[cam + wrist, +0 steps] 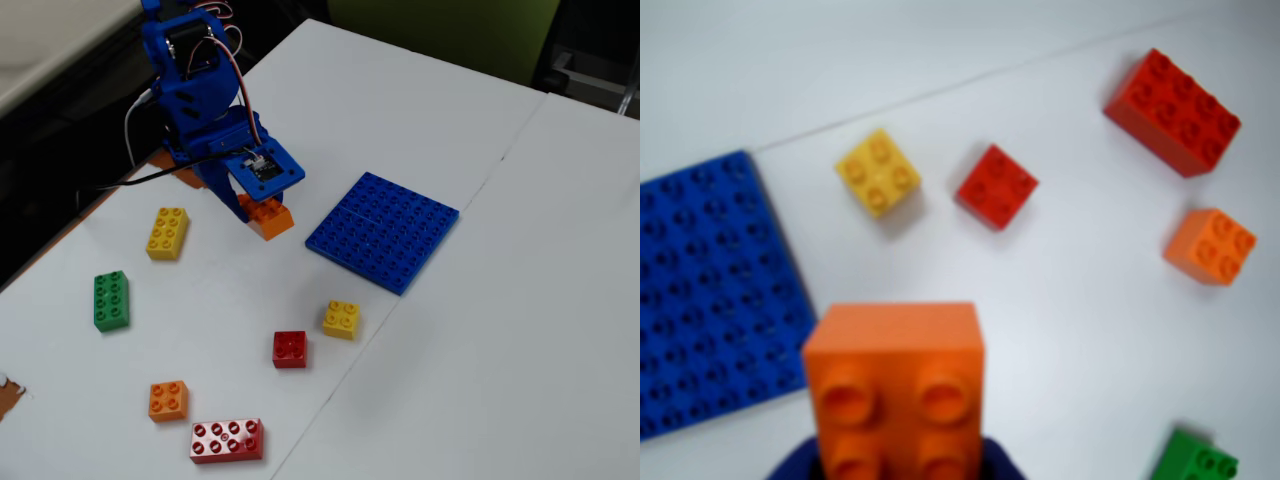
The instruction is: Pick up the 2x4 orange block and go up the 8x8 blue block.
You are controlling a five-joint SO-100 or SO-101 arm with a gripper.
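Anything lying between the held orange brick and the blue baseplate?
No. In the fixed view, only bare white table separates the 2x4 orange block, held in the gripper, from the blue baseplate.

Orange 2x4 block (268, 215), studded blue baseplate (384, 230), white table (520, 330), blue arm (200, 100).

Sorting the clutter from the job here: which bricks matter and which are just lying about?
In the job: 2x4 orange block, held in the end effector; 8x8 blue block.

Lying about: yellow 2x4, green 2x4, small yellow, small red, small orange, red 2x4.
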